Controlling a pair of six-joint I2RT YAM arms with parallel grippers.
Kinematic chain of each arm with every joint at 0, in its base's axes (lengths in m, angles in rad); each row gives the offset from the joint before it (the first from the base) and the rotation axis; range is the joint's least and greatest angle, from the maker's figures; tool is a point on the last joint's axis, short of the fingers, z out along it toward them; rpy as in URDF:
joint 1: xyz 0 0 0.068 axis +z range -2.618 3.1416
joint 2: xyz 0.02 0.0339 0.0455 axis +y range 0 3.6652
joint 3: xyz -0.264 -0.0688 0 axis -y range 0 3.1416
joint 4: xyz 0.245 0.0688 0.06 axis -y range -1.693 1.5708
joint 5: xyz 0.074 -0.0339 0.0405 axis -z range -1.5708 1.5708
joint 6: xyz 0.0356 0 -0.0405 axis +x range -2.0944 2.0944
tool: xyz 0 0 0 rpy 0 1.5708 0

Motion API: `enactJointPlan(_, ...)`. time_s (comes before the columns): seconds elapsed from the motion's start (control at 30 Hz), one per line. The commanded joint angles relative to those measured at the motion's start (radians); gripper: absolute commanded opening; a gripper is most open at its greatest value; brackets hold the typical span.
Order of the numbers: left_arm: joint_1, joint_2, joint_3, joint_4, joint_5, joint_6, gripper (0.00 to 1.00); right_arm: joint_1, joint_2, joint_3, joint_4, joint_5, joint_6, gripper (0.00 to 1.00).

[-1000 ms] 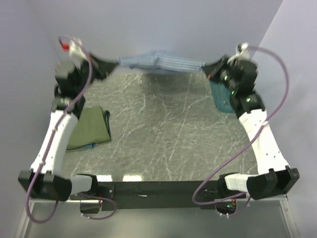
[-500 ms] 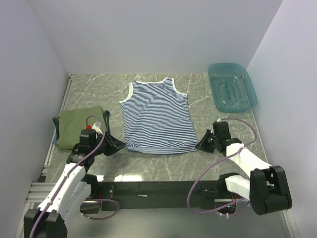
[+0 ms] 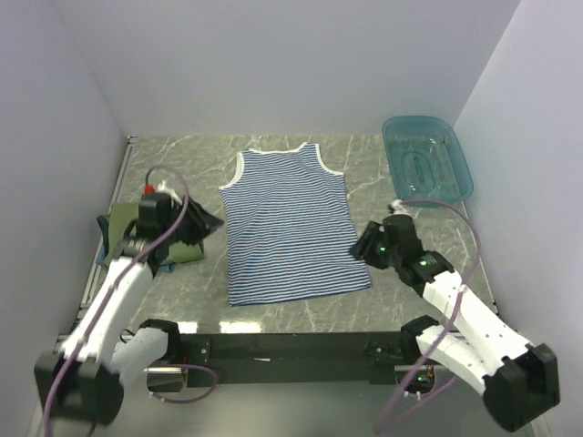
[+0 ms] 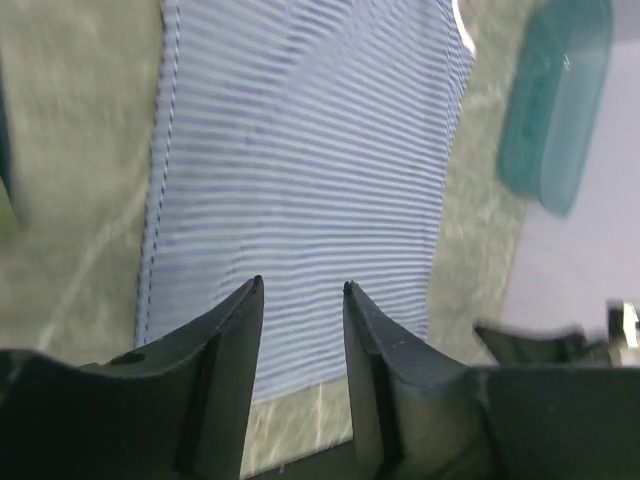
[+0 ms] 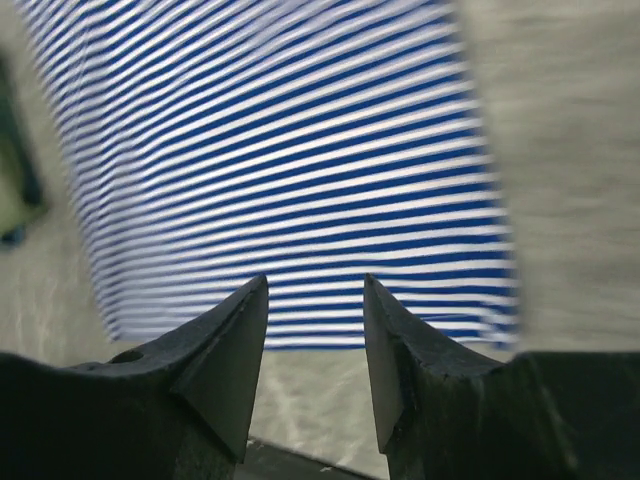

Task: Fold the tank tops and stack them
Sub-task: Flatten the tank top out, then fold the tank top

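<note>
Both tools have drawn back from the hem corners since the earlier frame. Left to right: folded olive-green tank top [image 3: 117,229] at the left edge of the desk [image 3: 182,164]; left tool [image 3: 208,225], fingers parted, empty; striped tank top [image 3: 290,228] flat at centre, long axis roughly near-to-far, neckline toward the back wall, hem toward the arms; right tool [image 3: 358,249], likewise released; teal basket [image 3: 428,159]. Step in hand: spreading done, folding not begun. Next move probably calls for regrasping the hem
</note>
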Motion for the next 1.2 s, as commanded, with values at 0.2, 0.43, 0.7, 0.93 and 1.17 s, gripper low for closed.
enactJointPlan(0.2,0.099,0.579,0.391,0.117,-0.083,0.119,0.35,0.594,0.433,0.351,0.128,0.208,0.159,0.39)
enactJointPlan(0.43,0.103,0.917,0.671,0.057,-0.081,0.225,0.46,0.751,0.847,0.707,0.107,0.196,0.147,0.32)
enactJointPlan(0.7,0.103,1.012,0.707,0.078,-0.075,0.272,0.52,0.864,1.096,0.934,0.0,0.231,0.133,0.34)
enactJointPlan(0.93,0.103,1.018,0.698,0.108,-0.046,0.268,0.51,0.904,1.171,0.98,-0.04,0.243,0.135,0.35)
enactJointPlan(1.17,0.103,1.041,0.698,0.115,-0.041,0.269,0.5,0.922,1.214,1.008,-0.068,0.257,0.133,0.36)
